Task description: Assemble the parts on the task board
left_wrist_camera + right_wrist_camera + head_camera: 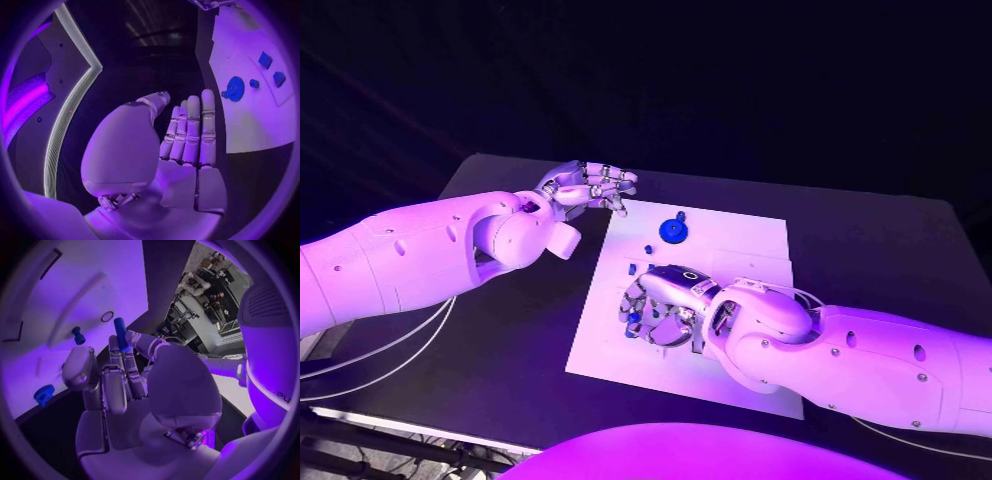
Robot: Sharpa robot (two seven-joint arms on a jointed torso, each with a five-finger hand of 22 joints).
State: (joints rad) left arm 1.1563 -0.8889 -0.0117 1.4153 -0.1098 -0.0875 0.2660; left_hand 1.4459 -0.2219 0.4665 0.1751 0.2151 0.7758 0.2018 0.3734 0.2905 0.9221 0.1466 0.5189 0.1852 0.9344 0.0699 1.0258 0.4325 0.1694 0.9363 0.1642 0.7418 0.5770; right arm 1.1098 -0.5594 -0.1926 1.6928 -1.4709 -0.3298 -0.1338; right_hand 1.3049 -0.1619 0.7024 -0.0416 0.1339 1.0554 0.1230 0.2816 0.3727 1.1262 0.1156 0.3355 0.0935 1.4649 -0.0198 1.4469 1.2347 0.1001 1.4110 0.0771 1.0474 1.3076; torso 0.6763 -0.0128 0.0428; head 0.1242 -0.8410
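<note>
The right hand point(664, 305) is gripping a blue peg point(120, 333) over the near left of the white board point(733, 235). The left hand point(589, 187) is hovering empty, fingers apart, off the board's far left corner. A blue gear point(674, 230) and small pieces are lying loose, so most assembly seems left.

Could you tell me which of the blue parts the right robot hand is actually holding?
The long blue peg, gripped by the right robot hand. The round gear-like part lies free on the task board.
</note>
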